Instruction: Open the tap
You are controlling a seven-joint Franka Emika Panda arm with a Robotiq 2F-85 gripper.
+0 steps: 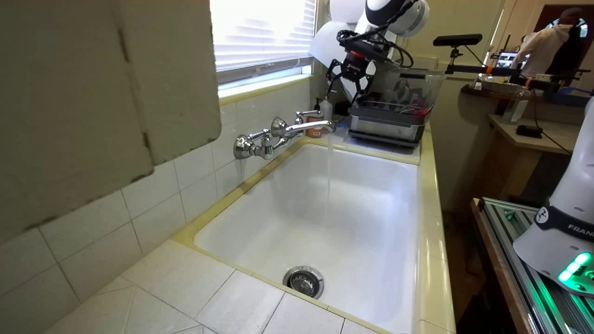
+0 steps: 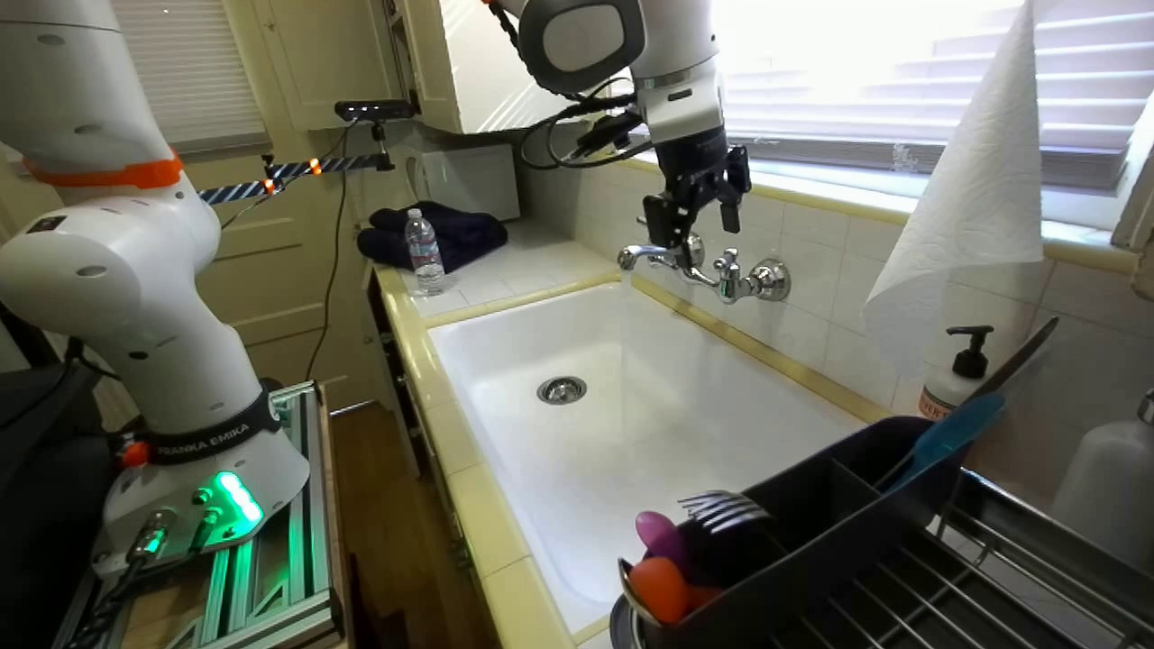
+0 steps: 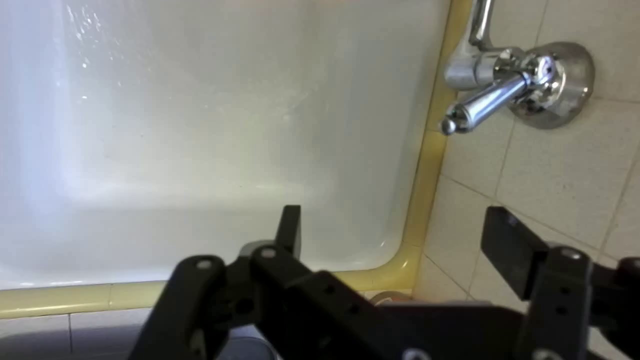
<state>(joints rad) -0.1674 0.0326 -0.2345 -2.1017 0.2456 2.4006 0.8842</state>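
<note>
Tiled wall (image 1: pixel 155 197), bright blinds (image 1: pixel 262 32), brown floor (image 2: pixel 383 478)

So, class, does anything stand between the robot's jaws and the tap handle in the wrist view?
Nothing visible does. The jaws stand open, and behind the gap to the tap handle only the sink, yellow edging and wall tiles show. In an exterior view, running water falls from the spout, apparently outside that path.
</note>
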